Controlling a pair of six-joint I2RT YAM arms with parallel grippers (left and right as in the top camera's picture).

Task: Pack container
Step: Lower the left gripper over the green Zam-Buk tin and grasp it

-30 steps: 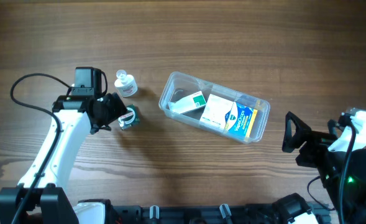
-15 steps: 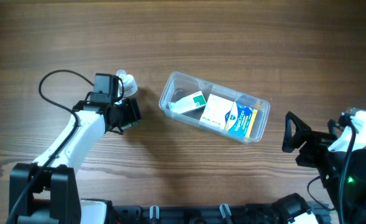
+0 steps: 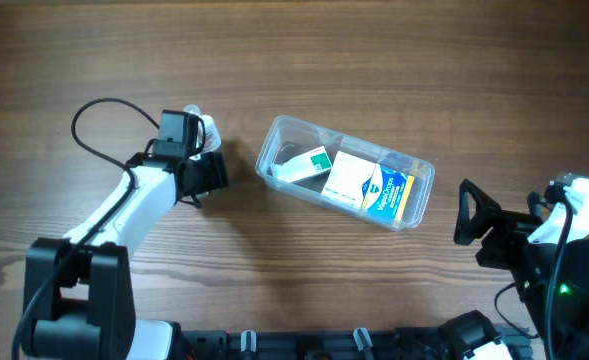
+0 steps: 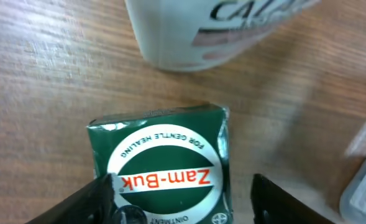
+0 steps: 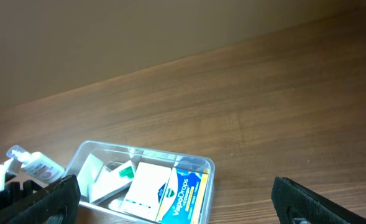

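The clear plastic container (image 3: 271,139) lies at the table's middle and also shows in the right wrist view (image 5: 146,152). It holds a white box with a green label (image 3: 312,161), a plain white box (image 3: 348,177) and a blue-and-yellow VapoDrops box (image 3: 390,192). My left gripper (image 3: 206,176) is open and straddles a green Zam-Buk box (image 4: 164,168) on the table. The left finger touches the box and the right finger stands apart from it. The overhead view hides that box under the gripper. My right gripper (image 3: 474,230) is open and empty, right of the container.
A small white round bottle (image 3: 206,131) lies just behind my left gripper, close above the green box in the left wrist view (image 4: 220,31). The left arm's black cable (image 3: 94,125) loops over the table at the left.
My left gripper has moved right and a little back, over the green box, which it now covers in the overhead view. The right arm and the container have not moved.
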